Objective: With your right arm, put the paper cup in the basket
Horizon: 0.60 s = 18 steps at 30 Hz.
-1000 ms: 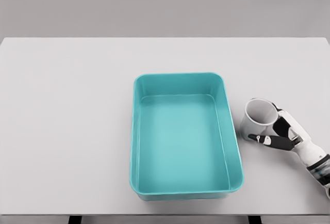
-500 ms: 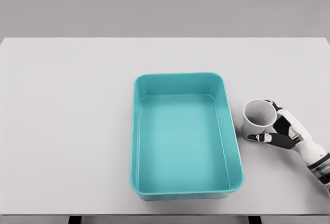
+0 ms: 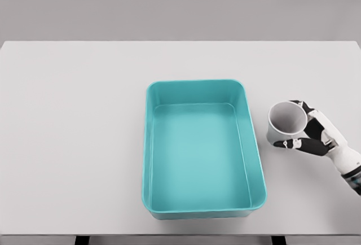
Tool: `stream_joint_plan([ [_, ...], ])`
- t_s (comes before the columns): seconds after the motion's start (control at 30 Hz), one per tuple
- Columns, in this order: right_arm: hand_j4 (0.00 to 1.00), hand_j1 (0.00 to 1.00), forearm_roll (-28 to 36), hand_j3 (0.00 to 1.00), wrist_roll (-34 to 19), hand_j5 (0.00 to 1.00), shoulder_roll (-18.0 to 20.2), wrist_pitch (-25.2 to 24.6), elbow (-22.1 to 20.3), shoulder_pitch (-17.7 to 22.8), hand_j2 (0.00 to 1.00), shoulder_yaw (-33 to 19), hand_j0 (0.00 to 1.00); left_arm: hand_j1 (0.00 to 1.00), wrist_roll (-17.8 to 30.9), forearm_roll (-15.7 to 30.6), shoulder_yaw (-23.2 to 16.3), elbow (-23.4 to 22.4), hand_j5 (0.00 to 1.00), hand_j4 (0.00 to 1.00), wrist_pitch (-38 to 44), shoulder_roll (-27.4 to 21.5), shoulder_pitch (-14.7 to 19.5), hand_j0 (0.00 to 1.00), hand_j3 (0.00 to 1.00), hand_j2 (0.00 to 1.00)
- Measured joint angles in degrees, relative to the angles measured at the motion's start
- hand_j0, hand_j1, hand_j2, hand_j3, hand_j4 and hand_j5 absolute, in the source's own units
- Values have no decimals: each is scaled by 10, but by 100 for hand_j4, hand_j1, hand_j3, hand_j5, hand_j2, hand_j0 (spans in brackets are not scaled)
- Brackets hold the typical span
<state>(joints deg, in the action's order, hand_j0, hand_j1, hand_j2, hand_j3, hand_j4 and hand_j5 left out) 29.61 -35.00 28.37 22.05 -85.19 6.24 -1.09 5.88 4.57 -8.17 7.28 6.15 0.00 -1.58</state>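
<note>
1. White paper cup (image 3: 286, 123), a small round one with its open mouth tipped toward the camera, sits at the right side of the pale grey desk (image 3: 73, 143).
2. Around the cup closes the right hand (image 3: 307, 135), white with black joints, its arm coming in from the lower right edge of the view.
3. One dark-tipped finger (image 3: 290, 143) crosses the cup's lower front wall, and the other fingers curl behind its far right side, so the hand has the cup in its grasp.
4. Whether the cup's base touches the desk cannot be told from this view.
5. Just to the left of the cup stands the teal rectangular plastic basket (image 3: 148, 160) with rounded corners, its long side running away from the camera.
6. The cup is outside the basket, near the basket's right wall and level with its upper half, with a narrow strip of desk showing between them.
7. The basket holds nothing.
</note>
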Motion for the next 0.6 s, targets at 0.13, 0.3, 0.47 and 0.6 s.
stream_joint_plan([
  [0.13,52,52,0,52,0,52,1,-4,-18,0,52,-10,52,100,0,0,0,0,100,100,0,0,-1,100,100,100],
  [0.3,52,52,1,52,0,52,1,-12,-42,-7,52,-17,52,100,0,0,0,0,100,100,0,0,-1,100,100,100],
  [0.47,52,52,1,52,0,52,1,-29,-62,-31,52,-19,52,100,0,0,0,0,100,100,0,0,-1,100,100,100],
  [0.6,52,52,1,52,0,52,1,-48,-77,-47,52,-19,52,100,0,0,0,0,100,100,0,0,-1,100,100,100],
])
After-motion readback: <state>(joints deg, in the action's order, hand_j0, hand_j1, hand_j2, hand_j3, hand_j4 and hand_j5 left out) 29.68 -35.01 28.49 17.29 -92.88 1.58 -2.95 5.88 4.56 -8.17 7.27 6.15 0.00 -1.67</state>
